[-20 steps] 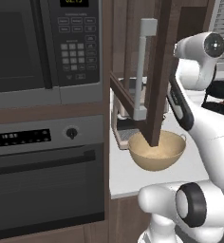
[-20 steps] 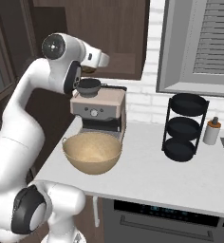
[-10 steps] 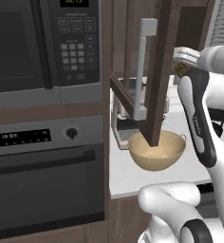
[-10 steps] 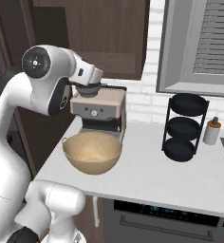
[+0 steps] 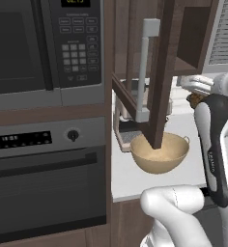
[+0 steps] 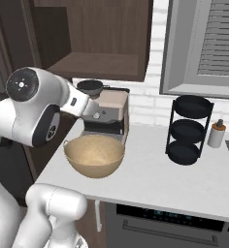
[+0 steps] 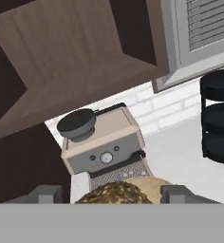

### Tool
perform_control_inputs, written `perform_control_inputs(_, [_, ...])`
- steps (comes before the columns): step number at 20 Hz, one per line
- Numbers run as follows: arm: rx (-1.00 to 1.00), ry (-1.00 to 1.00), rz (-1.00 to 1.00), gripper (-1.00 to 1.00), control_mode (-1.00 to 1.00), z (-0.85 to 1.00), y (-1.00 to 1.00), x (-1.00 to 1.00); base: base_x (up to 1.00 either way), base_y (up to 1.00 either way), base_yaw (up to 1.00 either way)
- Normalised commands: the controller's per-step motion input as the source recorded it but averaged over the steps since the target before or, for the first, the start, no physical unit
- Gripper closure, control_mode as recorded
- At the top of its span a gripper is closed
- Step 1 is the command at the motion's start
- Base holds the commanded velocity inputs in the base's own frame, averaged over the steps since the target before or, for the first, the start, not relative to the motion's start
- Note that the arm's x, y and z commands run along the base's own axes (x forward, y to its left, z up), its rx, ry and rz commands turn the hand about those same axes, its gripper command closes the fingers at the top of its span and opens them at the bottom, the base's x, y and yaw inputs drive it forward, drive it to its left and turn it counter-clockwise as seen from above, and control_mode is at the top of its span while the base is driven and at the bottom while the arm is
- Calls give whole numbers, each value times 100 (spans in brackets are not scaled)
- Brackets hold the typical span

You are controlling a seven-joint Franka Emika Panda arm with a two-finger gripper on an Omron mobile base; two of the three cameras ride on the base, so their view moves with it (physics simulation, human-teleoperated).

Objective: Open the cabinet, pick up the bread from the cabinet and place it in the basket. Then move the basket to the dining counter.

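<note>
Gripper point(image 7: 115, 198) carries the bread point(image 7: 115, 193): in the hand view the lumpy golden-brown piece sits between the two fingers, jaws standing wide around it. In the left base view the bread point(image 5: 195, 100) shows as a small brown lump at the hand, up in the air, clear of the cabinet point(image 5: 164, 53) and off to the right of the basket point(image 5: 159, 152).

Cabinet door point(image 5: 152, 77) hangs open; shelf point(image 6: 99, 65) bare in the right base view.

Basket point(image 6: 94, 155) empty, sitting on the worktop point(image 6: 150, 179) near its left front edge, just in front of the coffee machine point(image 6: 106, 112). In the hand view its tan rim point(image 7: 149, 185) peeks out just past the bread, so the hand looks roughly above or near it; exact alignment hard to judge.

Further along the worktop, toward the right: black three-tier rack point(image 6: 187, 130), small bottle point(image 6: 216, 134) beside it.

Progress, as judged: cabinet opened, bread picked. Left: lower and release the bread into the basket, then carry the basket to the dining counter.
</note>
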Motion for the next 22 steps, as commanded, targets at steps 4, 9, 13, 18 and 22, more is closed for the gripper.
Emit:
perform_control_inputs(4, [0, 10, 0, 100, -100, -98, -14, 21, 0, 0, 0])
perform_control_inputs(9, [0, 7, 0, 100, -100, -91, -5, 42, 0, 0, 0])
perform_control_inputs(13, [0, 5, 2, 100, -100, -78, 0, 50, 0, 0, 0])
perform_control_inputs(18, [0, 7, 1, 100, -100, -75, 0, 54, 0, 0, 0])
perform_control_inputs(22, [0, 11, 1, 100, -100, -68, 0, 42, 0, 0, 0])
